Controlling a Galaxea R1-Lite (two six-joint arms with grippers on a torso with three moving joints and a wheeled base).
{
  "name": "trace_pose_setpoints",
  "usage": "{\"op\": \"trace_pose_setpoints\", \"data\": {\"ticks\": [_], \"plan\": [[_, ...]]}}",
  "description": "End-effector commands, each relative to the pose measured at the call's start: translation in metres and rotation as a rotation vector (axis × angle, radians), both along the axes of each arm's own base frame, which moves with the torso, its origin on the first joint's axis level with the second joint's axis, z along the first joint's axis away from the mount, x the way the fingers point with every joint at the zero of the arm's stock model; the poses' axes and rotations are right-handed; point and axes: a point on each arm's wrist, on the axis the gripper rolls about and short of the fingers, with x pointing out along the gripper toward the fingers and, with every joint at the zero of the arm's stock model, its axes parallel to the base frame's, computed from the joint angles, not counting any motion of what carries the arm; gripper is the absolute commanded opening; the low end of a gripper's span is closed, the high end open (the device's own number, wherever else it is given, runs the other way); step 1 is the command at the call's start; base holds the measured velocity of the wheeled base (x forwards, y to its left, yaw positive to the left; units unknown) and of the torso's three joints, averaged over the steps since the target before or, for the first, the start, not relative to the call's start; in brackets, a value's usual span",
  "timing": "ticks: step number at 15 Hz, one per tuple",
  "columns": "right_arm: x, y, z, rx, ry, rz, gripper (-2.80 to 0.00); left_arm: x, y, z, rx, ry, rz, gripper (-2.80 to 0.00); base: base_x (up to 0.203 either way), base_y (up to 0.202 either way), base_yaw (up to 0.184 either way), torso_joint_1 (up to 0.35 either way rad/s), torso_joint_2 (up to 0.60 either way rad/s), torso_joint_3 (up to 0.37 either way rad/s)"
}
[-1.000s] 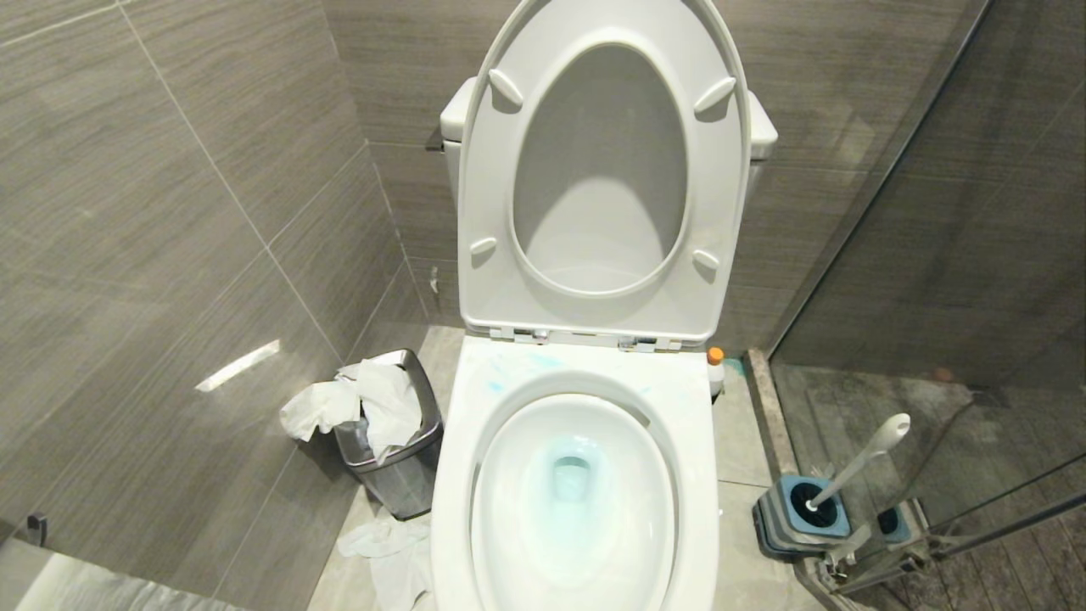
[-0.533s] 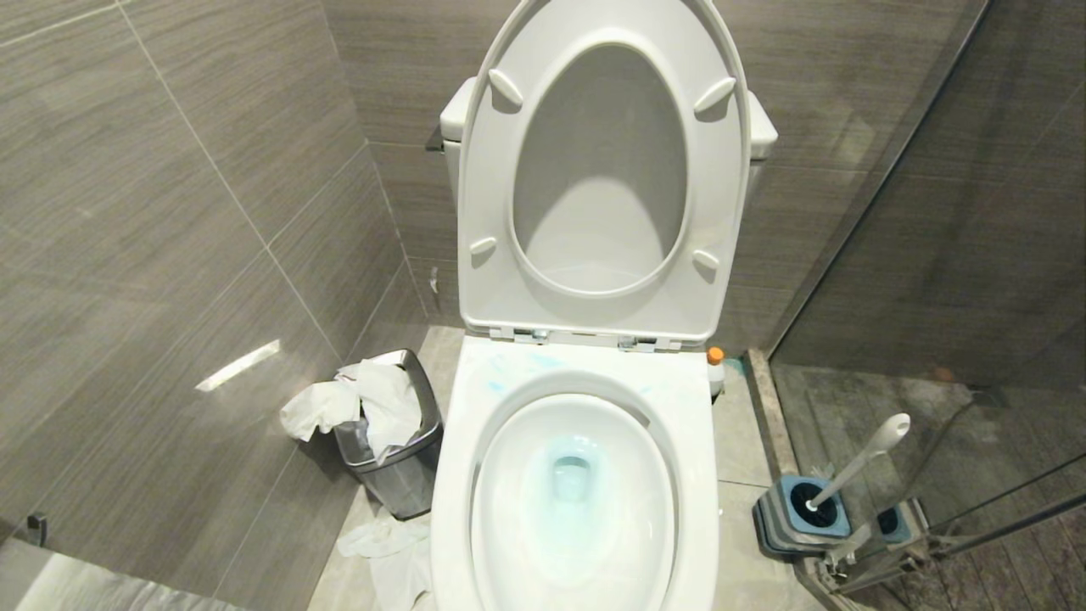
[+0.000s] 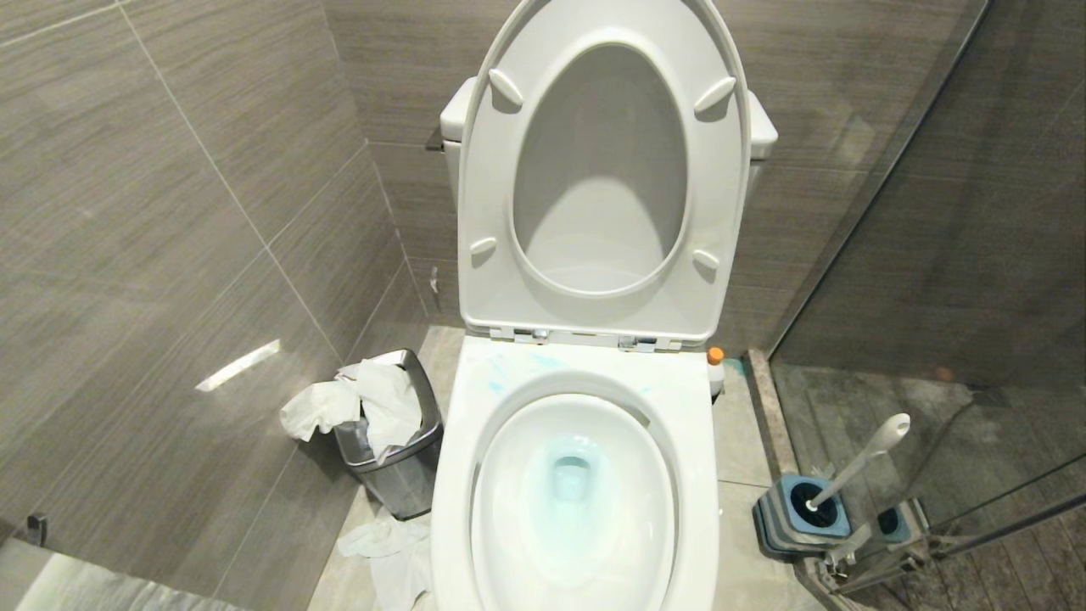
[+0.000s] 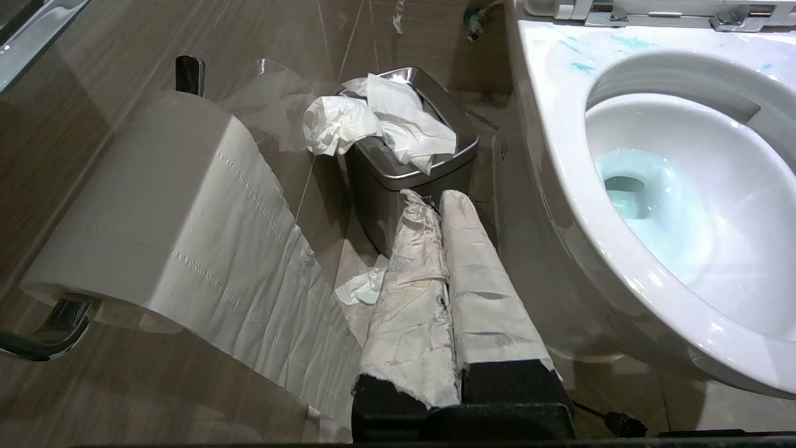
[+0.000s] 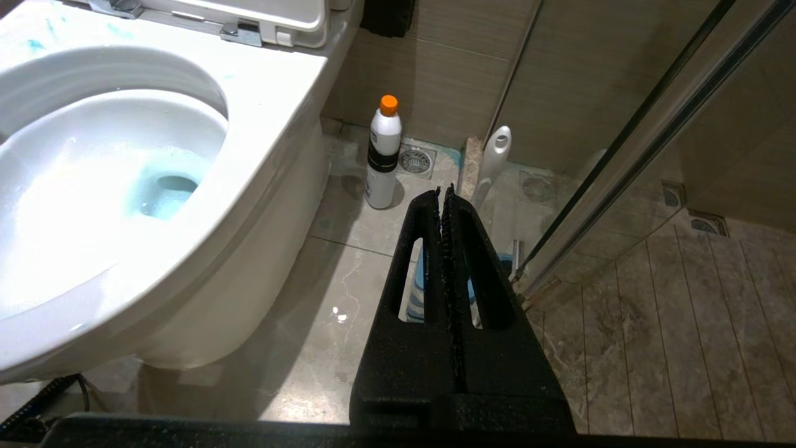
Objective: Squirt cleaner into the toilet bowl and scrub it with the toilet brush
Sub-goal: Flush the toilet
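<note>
Both jaws closed, empty. Toilet brush just beyond your right gripper tips, parked in holder; cleaner tints toilet bowl water.

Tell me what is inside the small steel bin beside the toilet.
The steel bin holds crumpled white paper spilling over its rim. Anything beneath that paper is covered.

You had grey wood-grain wall tiles on the left and behind, with a bright streak of reflected light on the left wall. The floor was glossy beige marbled tile. A glass shower partition closed off the right side, and a round floor drain sat near the back wall.
</note>
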Motion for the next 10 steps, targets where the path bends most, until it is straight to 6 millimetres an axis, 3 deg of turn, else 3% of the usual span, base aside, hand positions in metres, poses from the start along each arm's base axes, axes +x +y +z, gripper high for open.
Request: {"op": "trace_pose_setpoints", "data": {"ticks": [1,7,10], "plan": [[0.0001,0.0001,-0.0002,-0.019,0.004,0.003,-2.80,0.0002,0.0000,-0.0005,0.000,0.004,0.000,-2.80,0.000,0.000,0.000,0.000,0.00,0.000],[0.0001,0.0003,-0.0004,-0.049,0.006,0.013,-2.80,0.0001,0.0000,-0.0001,0.008,0.003,0.000,-2.80,0.000,0.000,0.000,0.000,0.00,0.000],[0.0001,0.0003,-0.0004,-0.049,0.006,0.013,-2.80,-0.0004,-0.0010,0.0015,0.129,-0.009,-0.045,-2.80,0.000,0.000,0.000,0.000,0.00,0.000]]}}
